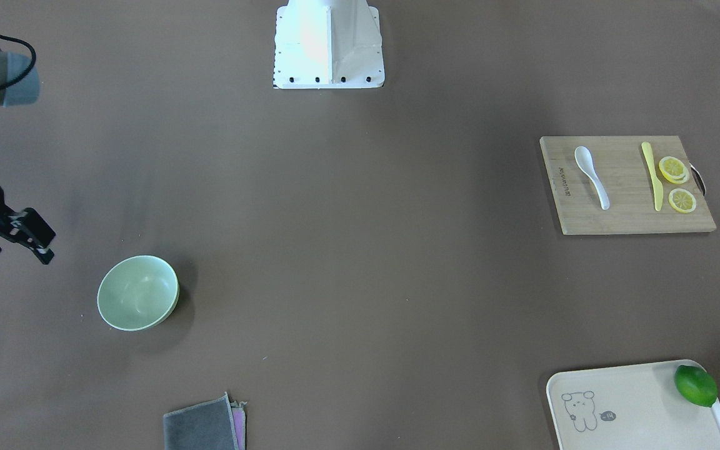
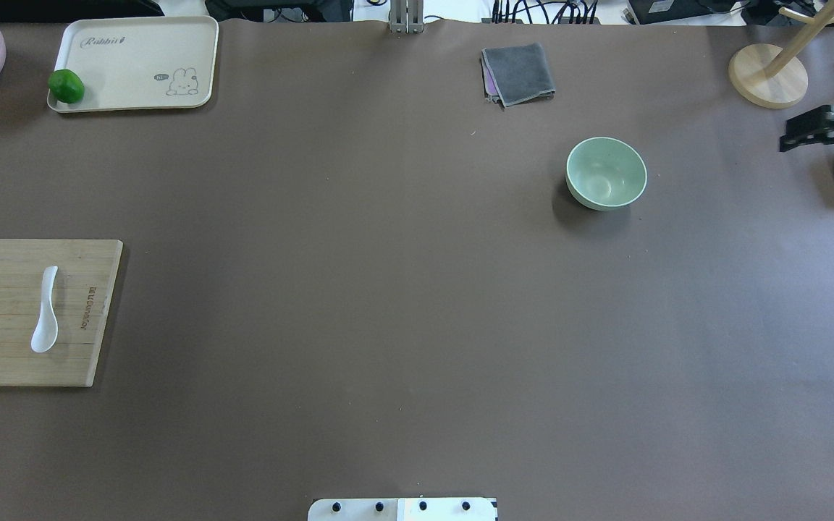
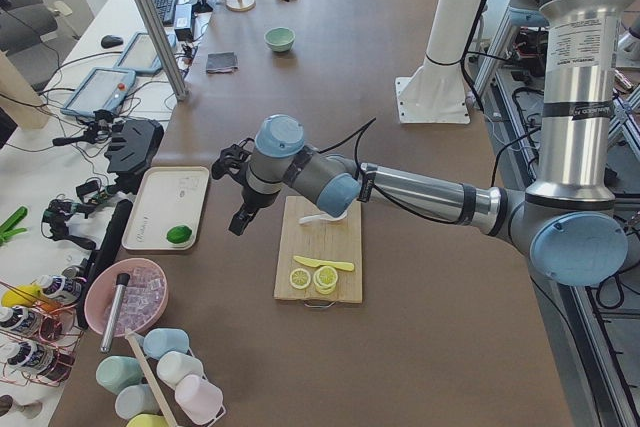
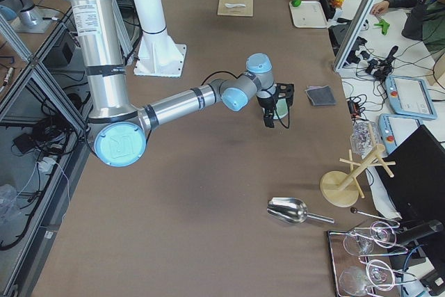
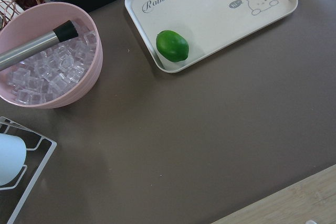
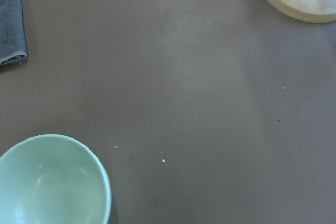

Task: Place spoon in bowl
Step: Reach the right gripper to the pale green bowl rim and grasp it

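**Spoon point(image 1: 591, 177) lying on the cutting board point(image 1: 629, 215).**
The bowl point(image 1: 138, 292) stands well apart from the board. The right gripper point(image 1: 17, 247) hovers farther still, fingers spread. The left gripper point(image 3: 236, 193) hangs near the board, fingers also open.

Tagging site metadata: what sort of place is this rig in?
Probably a robotics lab staged as a kitchen bench. Signs: a teach pendant, an aluminium frame post, and props like the cutting board and ice bowl.
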